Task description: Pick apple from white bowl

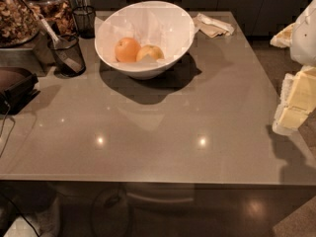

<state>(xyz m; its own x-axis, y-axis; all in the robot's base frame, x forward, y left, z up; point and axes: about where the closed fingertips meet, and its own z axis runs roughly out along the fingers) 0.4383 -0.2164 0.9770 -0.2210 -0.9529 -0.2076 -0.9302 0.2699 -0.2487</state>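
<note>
The pale yellow apple lies in the large white bowl at the back middle of the grey table, touching a deeper orange round fruit on its left. The bowl's rim stands higher at the back, with white paper lining the inside. My gripper, white and pale yellow, hangs at the right edge of the view beside the table's right side. It is far to the right of the bowl and nearer the front, with nothing seen in it.
Two small black mesh cups stand left of the bowl, the nearer one holding a utensil. Glass jars of snacks fill the back left corner. A dark appliance sits at the left edge. Folded napkins lie behind the bowl's right.
</note>
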